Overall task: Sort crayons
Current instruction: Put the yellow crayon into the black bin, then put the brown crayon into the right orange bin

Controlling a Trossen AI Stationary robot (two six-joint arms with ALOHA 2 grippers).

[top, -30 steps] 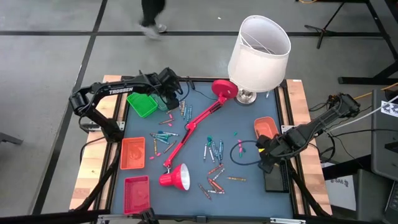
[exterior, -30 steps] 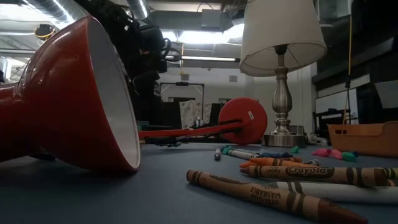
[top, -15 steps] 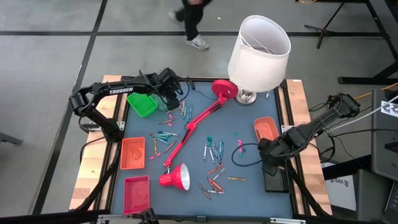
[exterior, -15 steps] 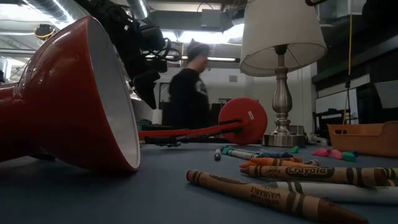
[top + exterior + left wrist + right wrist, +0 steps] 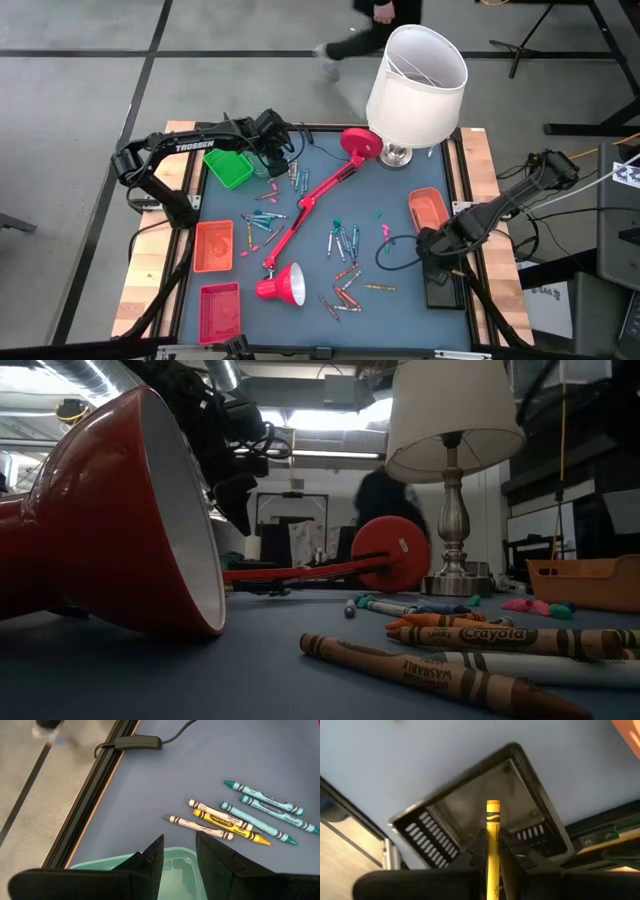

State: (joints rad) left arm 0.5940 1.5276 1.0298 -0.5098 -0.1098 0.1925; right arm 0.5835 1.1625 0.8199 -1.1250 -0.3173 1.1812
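Several crayons lie scattered on the blue table top, one cluster (image 5: pixel 345 285) near the front and another (image 5: pixel 265 220) at left; they also show close up in the low view (image 5: pixel 470 645). My right gripper (image 5: pixel 493 834) is shut on a yellow crayon (image 5: pixel 493 817) above the black tray (image 5: pixel 445 820) at the table's right edge (image 5: pixel 443 290). My left gripper (image 5: pixel 179 839) stands open over the green tray's corner (image 5: pixel 180 865) at the far left (image 5: pixel 266 155). Nothing is between its fingers. White, yellow and teal crayons (image 5: pixel 235 820) lie just beyond it. My right gripper pinches the yellow crayon's shaft (image 5: pixel 493 827) between its two fingers. The crayon lies along the fingers and sticks out past their tips. The fingers point steeply down. The crayon is lifted clear, its free end (image 5: pixel 493 804) over the black tray.
A toppled red desk lamp (image 5: pixel 310 200) lies across the middle, its shade (image 5: pixel 282 285) near the front. A white-shaded lamp (image 5: pixel 415 75) stands at the far edge. Orange trays (image 5: pixel 213 245) (image 5: pixel 428 205) and a red tray (image 5: pixel 220 308) sit along the sides. A black cable (image 5: pixel 395 250) loops beside my right gripper.
My right gripper has sunk a little toward the black tray and tipped over it, still shut on the yellow crayon. A person has walked past beyond the table's far edge.
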